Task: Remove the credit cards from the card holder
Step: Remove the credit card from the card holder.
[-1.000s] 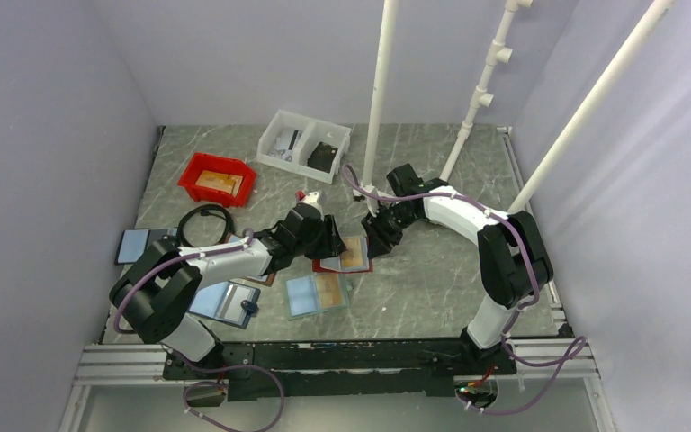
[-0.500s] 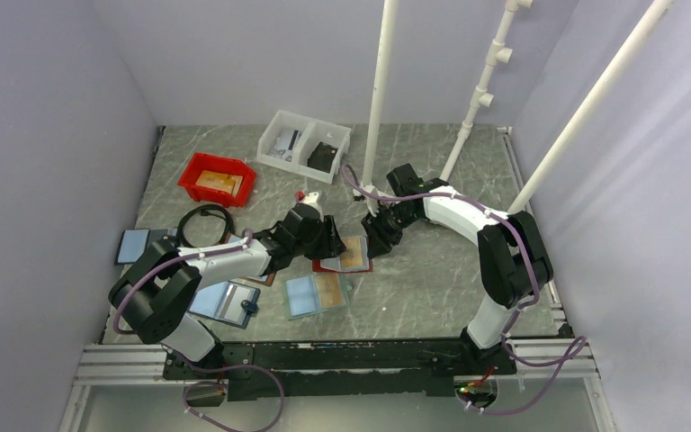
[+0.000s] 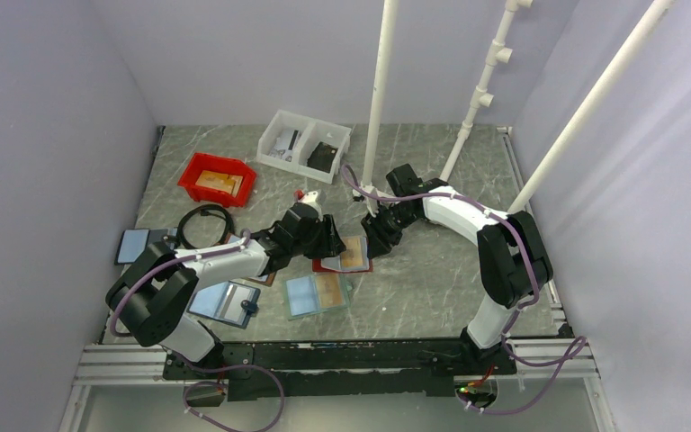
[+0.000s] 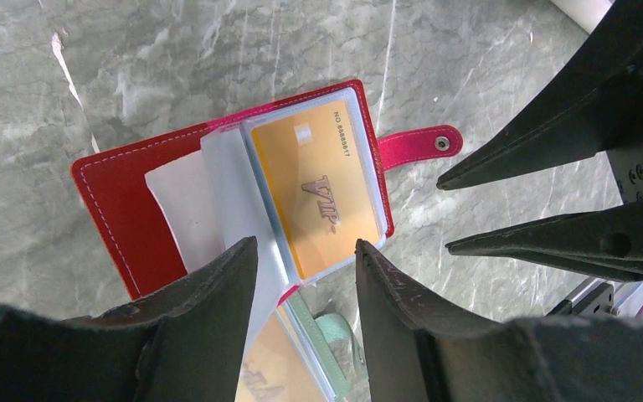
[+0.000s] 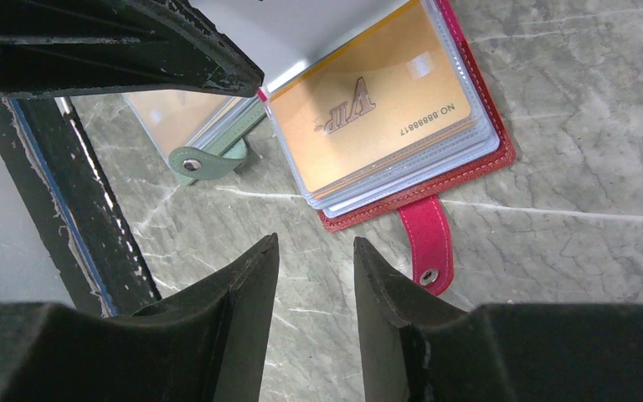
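Red card holder (image 4: 126, 201), gold card (image 4: 318, 193), marbled table (image 4: 176, 50)

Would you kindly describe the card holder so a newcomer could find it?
On the marble table, look between the left gripper and right gripper. The card holder lies open there. Unlike the teal holder nearby, it has a red cover and pink tab.

Grey marble table (image 3: 432, 279) bears the card holder (image 3: 353, 256), teal holder (image 3: 317, 292), red bin (image 3: 193, 173)

We count 1 red stitched folding card holder (image 4: 121, 201), at least 2 gold plastic VIP cards (image 4: 318, 188), 1 pale teal holder (image 3: 304, 295), 1 brown holder (image 3: 220, 301), 1 red plastic bin (image 3: 200, 173), 3 white pipes (image 3: 381, 90).
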Controlling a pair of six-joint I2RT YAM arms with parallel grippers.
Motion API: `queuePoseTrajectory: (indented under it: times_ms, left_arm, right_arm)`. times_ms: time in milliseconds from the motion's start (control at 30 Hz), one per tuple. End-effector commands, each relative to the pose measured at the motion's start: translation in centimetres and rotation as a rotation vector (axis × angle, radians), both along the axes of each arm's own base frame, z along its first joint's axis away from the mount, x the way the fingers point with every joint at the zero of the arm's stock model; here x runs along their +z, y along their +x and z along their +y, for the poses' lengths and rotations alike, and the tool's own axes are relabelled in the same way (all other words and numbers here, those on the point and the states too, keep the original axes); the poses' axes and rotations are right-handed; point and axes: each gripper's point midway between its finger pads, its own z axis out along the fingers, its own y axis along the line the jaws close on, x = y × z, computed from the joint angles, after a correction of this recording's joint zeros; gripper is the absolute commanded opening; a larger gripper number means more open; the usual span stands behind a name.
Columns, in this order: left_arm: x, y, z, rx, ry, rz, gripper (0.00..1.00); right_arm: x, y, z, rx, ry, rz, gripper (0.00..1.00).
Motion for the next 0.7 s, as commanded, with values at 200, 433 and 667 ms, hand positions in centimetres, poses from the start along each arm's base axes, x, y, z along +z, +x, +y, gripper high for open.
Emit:
queuePoseTrajectory:
  times_ms: [200,433,667]
  left_arm:
    - [1.9,0.1,-0.2,-0.018,-0.046,-0.047,0.52]
    - [2.4,-0.1,-0.1,-0.024,-0.054,-0.055,0.52]
    - [4.5,-0.4,0.2,-0.037,-0.065,-0.090,0.52]
  right_arm:
    - [1.1,1.4,0.8,-0.002,0.024,-0.051,0.41]
    - [1.2,1.4,0.8,-0.002,0.025,-0.053,0.41]
    - [1.2,1.3,0.9,0.001,0.026,-0.053,0.41]
